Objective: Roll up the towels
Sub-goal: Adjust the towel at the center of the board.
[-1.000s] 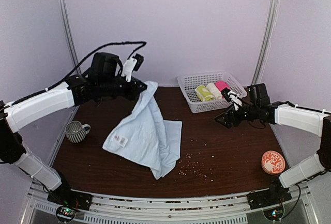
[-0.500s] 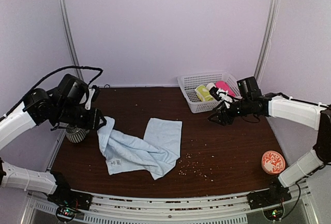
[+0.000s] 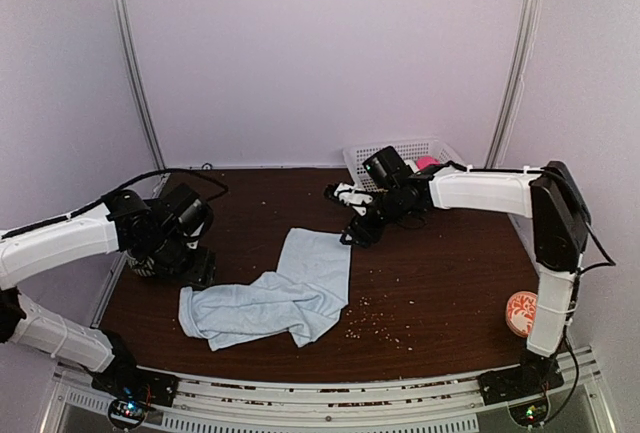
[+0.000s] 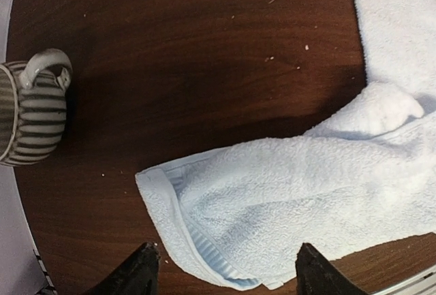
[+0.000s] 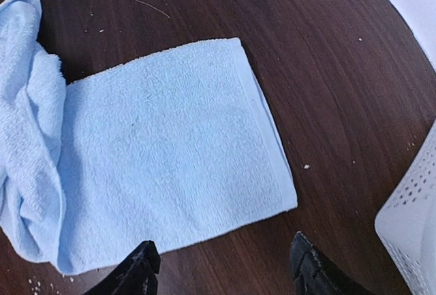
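Observation:
The pale blue towel (image 3: 300,288) lies crumpled on the dark wooden table, its near-left part bunched and its far-right part (image 5: 163,159) spread flat. My left gripper (image 3: 203,275) hangs low over the towel's left end (image 4: 293,199). It (image 4: 226,271) is open, with the hemmed corner under the gap and nothing gripped. My right gripper (image 3: 350,236) hovers at the towel's far right corner. It (image 5: 223,268) is open too, and the towel's edge lies just ahead of the fingers.
A striped mug (image 4: 30,114) stands at the table's left edge, beside my left arm. A white basket (image 3: 430,143) sits at the back right, partly behind my right arm, with a pink roll (image 3: 428,163) inside. An orange bowl (image 3: 527,313) is near right. Crumbs (image 3: 380,323) dot the table.
My left gripper carried the lifted towel down to the left and let it go; it now lies on the table. My right arm swung left from the basket to the towel's far corner.

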